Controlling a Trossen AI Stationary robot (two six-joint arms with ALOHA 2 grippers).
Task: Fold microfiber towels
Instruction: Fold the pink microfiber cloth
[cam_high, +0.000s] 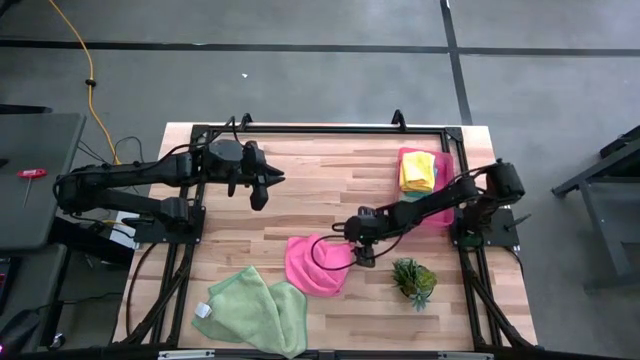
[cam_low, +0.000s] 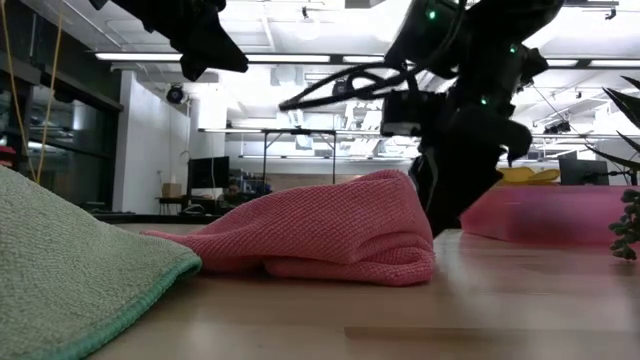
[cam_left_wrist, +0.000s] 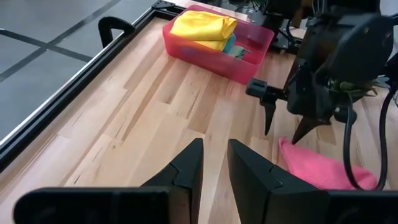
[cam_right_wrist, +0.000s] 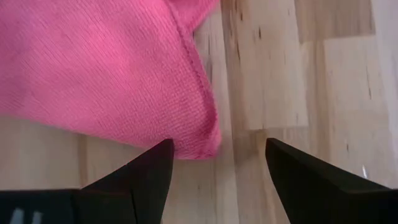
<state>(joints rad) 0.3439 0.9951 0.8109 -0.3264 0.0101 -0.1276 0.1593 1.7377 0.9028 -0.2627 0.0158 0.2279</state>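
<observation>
One pink towel (cam_high: 313, 264) at centre, one green towel (cam_high: 255, 311) lower left, one yellow towel (cam_high: 417, 170) in my tray (cam_high: 446, 165). My right gripper (cam_high: 361, 250) hangs spread at pink's corner; left gripper (cam_high: 265, 186) slightly parted, upper left, empty.

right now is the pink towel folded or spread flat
Folded, loosely. The pink towel lies doubled over on itself, layers stacked with a rounded fold edge in the low view; from above it is a bunched, uneven shape, not a neat square.

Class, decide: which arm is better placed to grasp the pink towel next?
The right. Its gripper hangs open at the pink towel's edge; the left gripper is raised, far across the table.
</observation>
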